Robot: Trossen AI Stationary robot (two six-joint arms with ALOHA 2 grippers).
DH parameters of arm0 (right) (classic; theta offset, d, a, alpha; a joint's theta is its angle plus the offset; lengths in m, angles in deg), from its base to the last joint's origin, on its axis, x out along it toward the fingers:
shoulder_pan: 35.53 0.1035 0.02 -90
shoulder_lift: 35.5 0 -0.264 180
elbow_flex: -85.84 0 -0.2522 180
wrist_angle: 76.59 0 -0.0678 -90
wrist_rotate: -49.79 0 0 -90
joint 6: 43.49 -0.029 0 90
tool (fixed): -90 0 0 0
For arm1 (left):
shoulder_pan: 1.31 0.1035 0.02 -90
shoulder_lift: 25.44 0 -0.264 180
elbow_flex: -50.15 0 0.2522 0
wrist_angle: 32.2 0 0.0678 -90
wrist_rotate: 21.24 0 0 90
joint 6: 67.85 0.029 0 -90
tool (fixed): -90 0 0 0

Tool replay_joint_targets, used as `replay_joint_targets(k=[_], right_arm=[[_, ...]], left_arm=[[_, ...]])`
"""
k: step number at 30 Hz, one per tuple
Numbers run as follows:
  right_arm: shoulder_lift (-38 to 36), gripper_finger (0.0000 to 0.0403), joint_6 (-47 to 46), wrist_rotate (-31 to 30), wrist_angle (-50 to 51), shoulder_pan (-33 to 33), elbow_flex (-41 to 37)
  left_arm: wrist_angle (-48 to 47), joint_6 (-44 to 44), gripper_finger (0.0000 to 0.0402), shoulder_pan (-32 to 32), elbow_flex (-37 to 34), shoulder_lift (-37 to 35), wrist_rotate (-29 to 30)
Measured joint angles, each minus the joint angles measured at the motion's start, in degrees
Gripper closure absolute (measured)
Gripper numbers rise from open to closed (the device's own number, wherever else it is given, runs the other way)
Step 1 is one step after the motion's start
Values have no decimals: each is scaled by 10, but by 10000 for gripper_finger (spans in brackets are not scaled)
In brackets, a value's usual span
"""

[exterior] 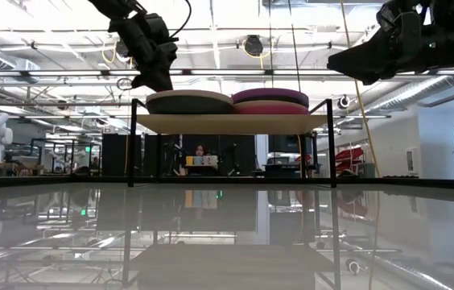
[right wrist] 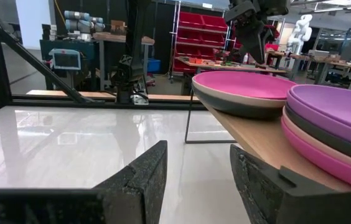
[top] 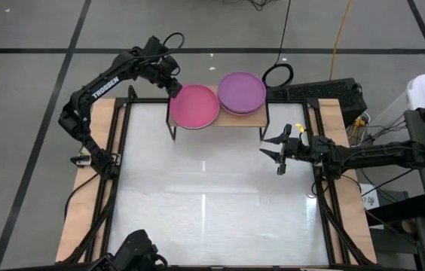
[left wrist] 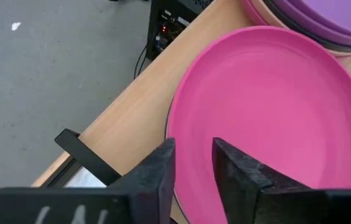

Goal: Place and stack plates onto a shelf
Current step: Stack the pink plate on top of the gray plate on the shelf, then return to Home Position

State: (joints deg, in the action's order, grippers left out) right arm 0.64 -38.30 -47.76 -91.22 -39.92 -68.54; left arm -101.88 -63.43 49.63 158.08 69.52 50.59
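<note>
The light-wood shelf stands at the table's far edge on thin black legs. It carries two stacks. On the left stack a magenta plate lies on top of a darker plate. On the right stack a purple plate tops several more. My left gripper is open and hovers just above the magenta plate's far-left rim; the low view shows a thin gap under it. My right gripper is open in the air to the right of the shelf, pointing toward it.
The white tabletop stretches in front of the shelf, with wooden strips and black rails at its sides. Cables and a black box lie behind the shelf's right end. Under the shelf, room shows between its legs.
</note>
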Motion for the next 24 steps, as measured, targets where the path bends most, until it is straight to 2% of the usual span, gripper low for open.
replay_joint_targets(k=[6, 14, 24], right_arm=[[0, 248, 0, -1, 1, 0, 0], [-5, 248, -15, -1, 18, 0, 0], [-112, 248, -16, -2, 94, 0, 0]], left_arm=[[0, 7, 274, 1, 0, -8, 0], [68, 29, 273, 7, 0, -92, 2], [133, 54, 273, -16, -33, -196, 0]])
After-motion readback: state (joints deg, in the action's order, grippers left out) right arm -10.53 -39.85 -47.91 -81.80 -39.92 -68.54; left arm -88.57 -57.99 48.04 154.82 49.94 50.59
